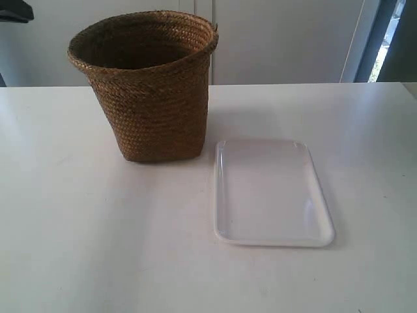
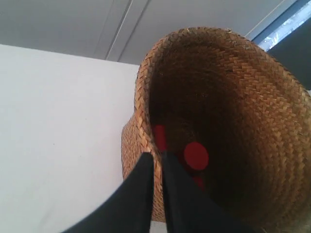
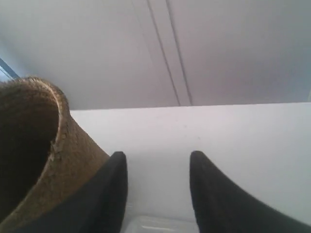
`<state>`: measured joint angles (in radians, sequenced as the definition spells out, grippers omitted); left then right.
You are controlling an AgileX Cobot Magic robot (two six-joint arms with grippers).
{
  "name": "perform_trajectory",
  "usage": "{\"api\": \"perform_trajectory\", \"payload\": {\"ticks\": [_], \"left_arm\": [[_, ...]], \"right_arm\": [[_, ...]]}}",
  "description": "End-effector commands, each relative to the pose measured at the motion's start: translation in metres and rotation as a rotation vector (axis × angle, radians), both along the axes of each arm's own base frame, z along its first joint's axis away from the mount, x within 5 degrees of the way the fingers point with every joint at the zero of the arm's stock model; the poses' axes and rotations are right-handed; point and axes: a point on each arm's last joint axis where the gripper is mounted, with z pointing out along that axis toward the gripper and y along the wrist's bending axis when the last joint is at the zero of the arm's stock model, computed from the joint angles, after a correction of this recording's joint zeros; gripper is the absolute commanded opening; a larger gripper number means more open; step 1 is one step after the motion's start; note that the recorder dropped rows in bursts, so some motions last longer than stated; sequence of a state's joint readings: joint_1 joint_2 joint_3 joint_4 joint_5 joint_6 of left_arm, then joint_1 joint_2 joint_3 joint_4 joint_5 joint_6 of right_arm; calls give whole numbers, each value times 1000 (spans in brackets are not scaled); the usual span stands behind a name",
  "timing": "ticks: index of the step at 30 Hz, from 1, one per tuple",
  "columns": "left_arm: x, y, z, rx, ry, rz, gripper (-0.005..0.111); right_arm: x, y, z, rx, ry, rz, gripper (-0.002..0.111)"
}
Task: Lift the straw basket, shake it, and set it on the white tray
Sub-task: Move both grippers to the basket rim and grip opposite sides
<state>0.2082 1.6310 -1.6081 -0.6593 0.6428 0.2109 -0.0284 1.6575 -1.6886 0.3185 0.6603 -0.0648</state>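
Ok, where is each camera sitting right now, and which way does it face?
Exterior view: set above the white table, angled down across it toward a pale wall, at the tall brown woven straw basket and glossy rectangular white tray; only the left gripper's dark tip shows, at the top left edge.
Left wrist view: above the basket's rim, looking into its dark inside; shows the left gripper, dark fingers nearly together.
Right wrist view: beside the basket, facing across the table to the wall; shows the right gripper, fingers spread, nothing between.
Shared: all three show the basket.

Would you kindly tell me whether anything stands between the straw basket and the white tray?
Nothing visible does: the straw basket stands on the table right beside the white tray, at one corner, and the tray itself holds nothing.
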Motion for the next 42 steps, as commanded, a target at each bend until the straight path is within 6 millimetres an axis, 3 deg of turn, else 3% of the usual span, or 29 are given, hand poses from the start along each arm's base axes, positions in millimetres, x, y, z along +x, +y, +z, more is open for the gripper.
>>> {"api": "perform_trajectory", "payload": {"ticks": [1,3,7,9,13,20,26,35,42], "left_arm": [[12,3,-12,-12,32,-13,45],[18,3,-19,-19,42,-8,57],[30,-5,-35,9,52,-41,59],[35,-9,-38,11,43,-40,59],[42,-13,-49,28,51,-59,59],[48,-21,-52,35,32,-56,59],[55,-40,-58,52,17,-81,59],[65,-44,-63,59,31,-107,59],[69,-55,-68,74,36,-131,59]], "right_arm": [[15,3,-1,154,-70,-23,40],[26,9,-10,156,-74,4,44],[48,25,-35,143,-14,56,73],[52,35,-38,208,-25,65,73],[69,63,-56,142,34,190,79],[104,80,-79,181,145,247,80],[108,91,-79,113,145,257,80],[109,100,-78,19,155,221,80],[113,122,-82,29,132,239,80]]}}
